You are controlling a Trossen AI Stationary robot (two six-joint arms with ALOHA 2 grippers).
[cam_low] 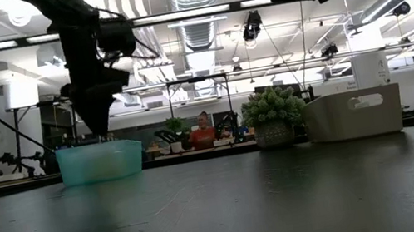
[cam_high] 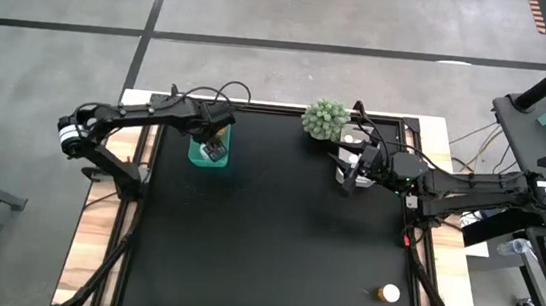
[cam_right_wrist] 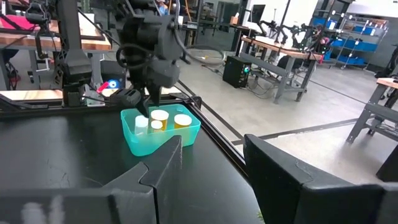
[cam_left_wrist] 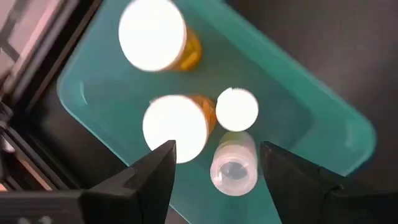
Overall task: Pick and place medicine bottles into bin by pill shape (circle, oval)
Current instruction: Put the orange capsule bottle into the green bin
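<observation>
A teal bin (cam_left_wrist: 305, 99) stands at the table's far left and holds several medicine bottles. Two are amber with white caps (cam_left_wrist: 176, 127) (cam_left_wrist: 153, 34), one is a small white-capped bottle (cam_left_wrist: 237, 109), and one is a pale clear bottle (cam_left_wrist: 233, 168) standing upright on the bin's floor. My left gripper (cam_left_wrist: 217, 148) hangs open above the bin (cam_high: 195, 156), pointing steeply down, its fingers on either side of the clear bottle and apart from it. My right gripper (cam_right_wrist: 211, 149) waits open and empty at the far right (cam_high: 349, 175), pointing level. One more bottle (cam_high: 387, 294) rests on the mat near the front right.
A spiky green plant ball (cam_high: 324, 120) sits at the far middle, beside a pale grey bin (cam_low: 354, 112) under my right arm. The black mat (cam_high: 264, 243) is bare across its middle. Wooden table edges (cam_high: 92, 256) border the mat.
</observation>
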